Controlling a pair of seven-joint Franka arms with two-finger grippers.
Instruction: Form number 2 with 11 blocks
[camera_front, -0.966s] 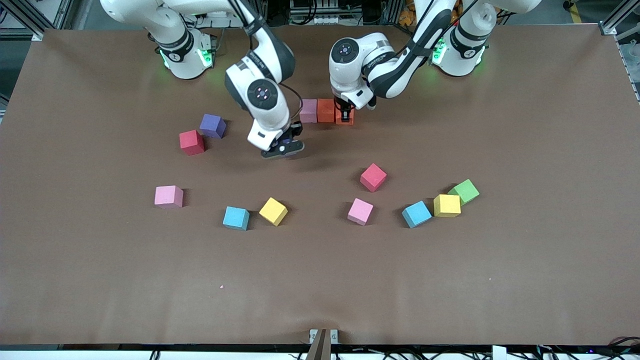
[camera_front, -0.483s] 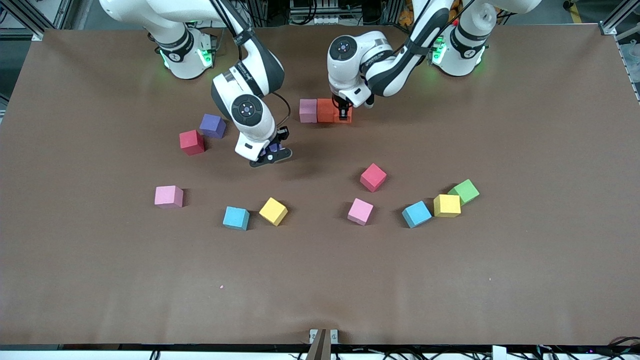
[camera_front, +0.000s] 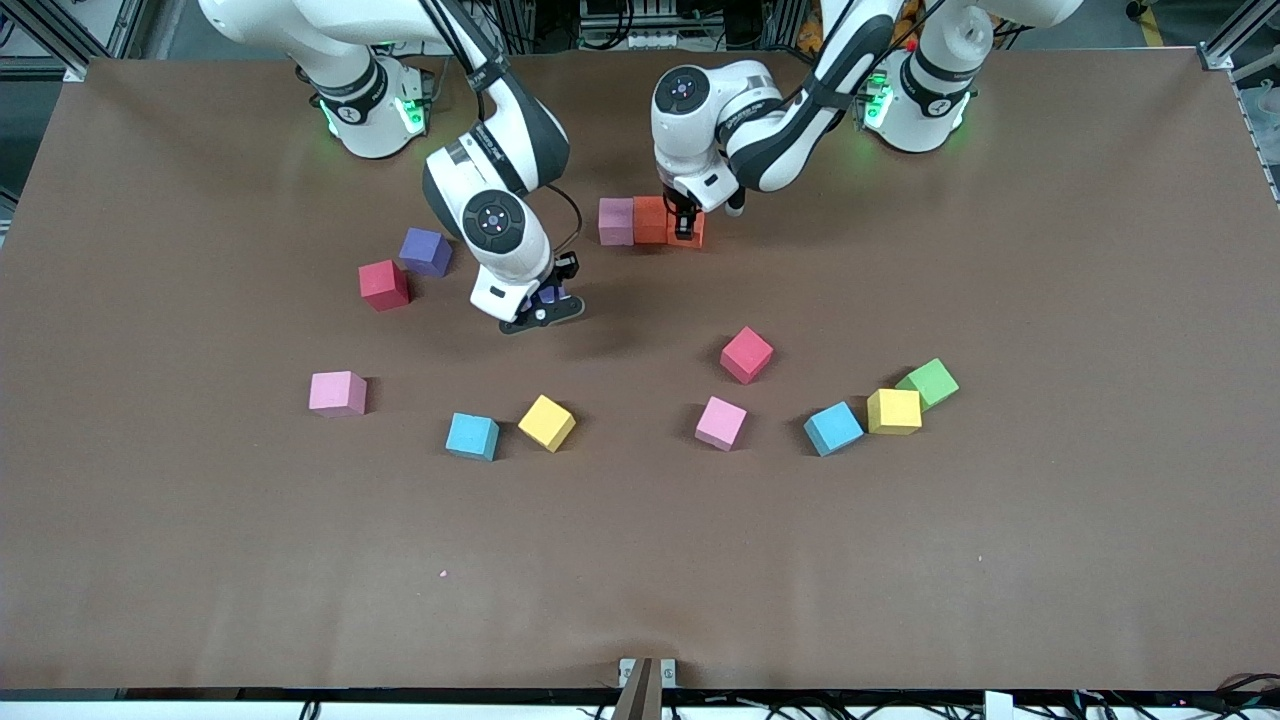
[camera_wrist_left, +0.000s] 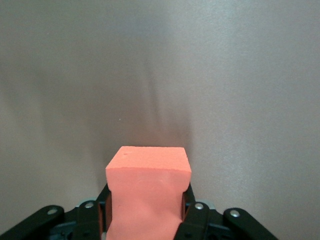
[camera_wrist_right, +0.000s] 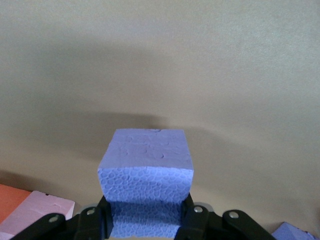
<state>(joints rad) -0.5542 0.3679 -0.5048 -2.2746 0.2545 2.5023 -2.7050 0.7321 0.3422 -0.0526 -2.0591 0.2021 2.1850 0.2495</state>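
- Fingers first, front view: opening around an orange block (camera_front: 690, 236), those of the left gripper (camera_front: 686, 222), in the upper middle of the frame. Placed at the end of a short row with a second orange block (camera_front: 650, 220) and a pink block (camera_front: 616, 221), apparently flush against its neighbour.
- Same view: right gripper (camera_front: 545, 308) closed around a purple block (camera_front: 549, 296), up over bare table (camera_front: 640, 560) just below that row in the frame, toward the right arm's end. Other loose blocks strewn across the middle of the frame, none near enough to be knocked.
- Left wrist view: pads (camera_wrist_left: 192, 220) easing off the foam — so release slowly, then lift straight up. Otherwise likely to spring back and nudge the row out of line.
- Right wrist view: purple block seated square between the fingers, held firmly, with the row's pink and orange cubes showing at the edge. Best kept waiting until the left arm is clear.
- Then lower it level, edges parallel to the row, touching its neighbour face to face — no gap, no overlap. Cannot tell from here which end of the row should take it.
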